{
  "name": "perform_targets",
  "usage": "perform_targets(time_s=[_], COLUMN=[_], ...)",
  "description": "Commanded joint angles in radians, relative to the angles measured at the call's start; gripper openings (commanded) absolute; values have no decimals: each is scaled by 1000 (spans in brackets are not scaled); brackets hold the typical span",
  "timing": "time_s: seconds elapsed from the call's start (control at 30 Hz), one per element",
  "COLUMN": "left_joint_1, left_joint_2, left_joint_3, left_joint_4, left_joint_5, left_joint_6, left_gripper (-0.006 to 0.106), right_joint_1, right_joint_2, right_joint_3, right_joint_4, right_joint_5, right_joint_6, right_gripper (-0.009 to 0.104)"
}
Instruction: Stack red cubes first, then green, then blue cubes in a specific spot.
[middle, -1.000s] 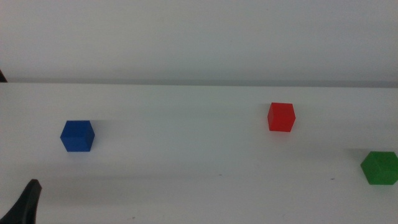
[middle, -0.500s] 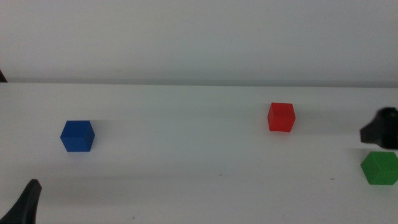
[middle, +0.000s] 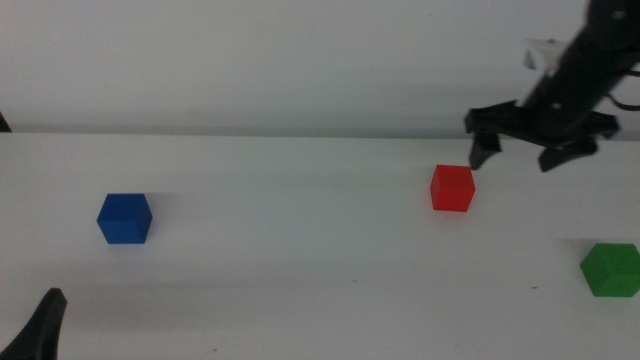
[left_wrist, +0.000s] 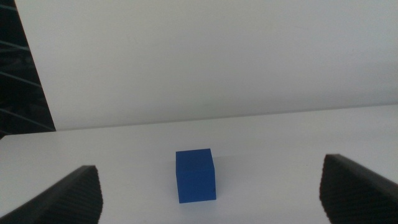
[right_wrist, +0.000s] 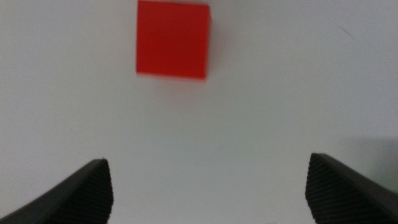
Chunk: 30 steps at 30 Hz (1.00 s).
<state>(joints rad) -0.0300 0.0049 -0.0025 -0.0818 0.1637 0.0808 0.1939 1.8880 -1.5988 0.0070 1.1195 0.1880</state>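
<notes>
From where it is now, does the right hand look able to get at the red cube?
Probably yes. The right hand hangs open just above and beside the red cube, which stands alone on bare white table. Nothing lies between them. The green cube sits well apart.

The table (middle: 300, 300) is plain white and smooth. Behind it stands a pale grey wall (middle: 300, 60), bright and even in the light. A dark strip (left_wrist: 25, 81) shows beside the wall

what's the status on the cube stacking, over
Right gripper open, in the air just beyond the red cube. Left gripper open, waiting, facing the blue cube. Nothing stacked.
</notes>
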Motion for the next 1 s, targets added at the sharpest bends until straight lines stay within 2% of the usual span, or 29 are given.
perform_targets(time_s=[0.0,0.23,0.6,0.97], left_joint_1=[1,1,1,1], left_joint_2=[-41,-41,-41,-41], left_joint_3=[40,40,40,40], left_joint_4=[-5,-5,-5,-5], left_joint_5=[-16,-16,-16,-16], left_joint_6=[-2,-2,-2,-2], left_gripper=[94,94,94,94], right_joint_1=[10,16,16,50], right_joint_2=[75,231,290,347], right_joint_3=[-90,-253,-253,-253], right_joint_4=[-7,-19,-7,-13], right_joint_5=[37,104,-16,-57], right_joint_6=[23,59,71,77], right_gripper=[82,82,81,77])
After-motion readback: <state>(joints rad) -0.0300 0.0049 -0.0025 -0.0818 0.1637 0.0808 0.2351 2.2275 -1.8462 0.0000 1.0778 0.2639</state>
